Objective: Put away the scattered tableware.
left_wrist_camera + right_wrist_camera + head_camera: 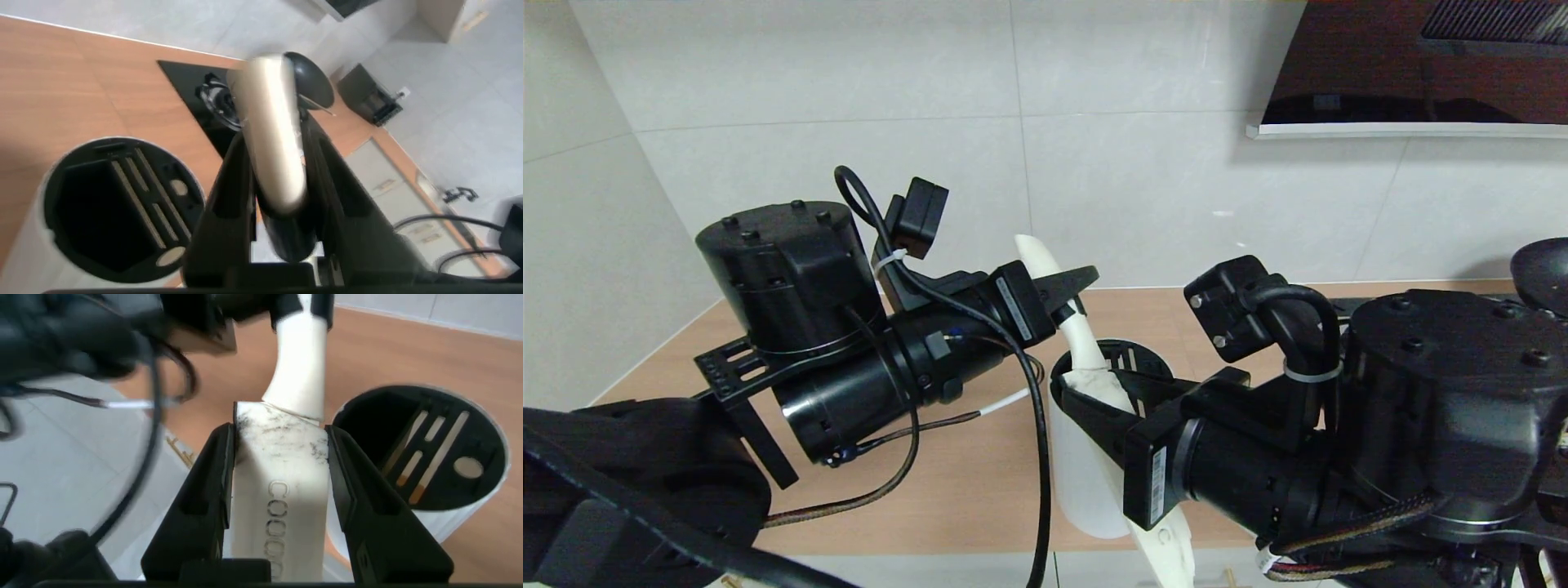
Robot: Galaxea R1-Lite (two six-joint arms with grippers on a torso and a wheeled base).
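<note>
One white knife (1033, 255) is clamped by left gripper (276, 175) and right gripper (280, 449), beside the white cylindrical holder (1082, 490) at the wooden counter's (947, 482) front edge; not yet stowed.

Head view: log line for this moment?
left gripper: shut on utensil handle | right gripper: shut on utensil blade | utensil: over holder | holder: upright on counter

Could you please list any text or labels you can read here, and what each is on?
Knife: raised letters, cut off at the frame edge; not readable whole.
Sticker on right hand: barcode, print too small to read.
Sticker on left hand: too small to read.
</note>
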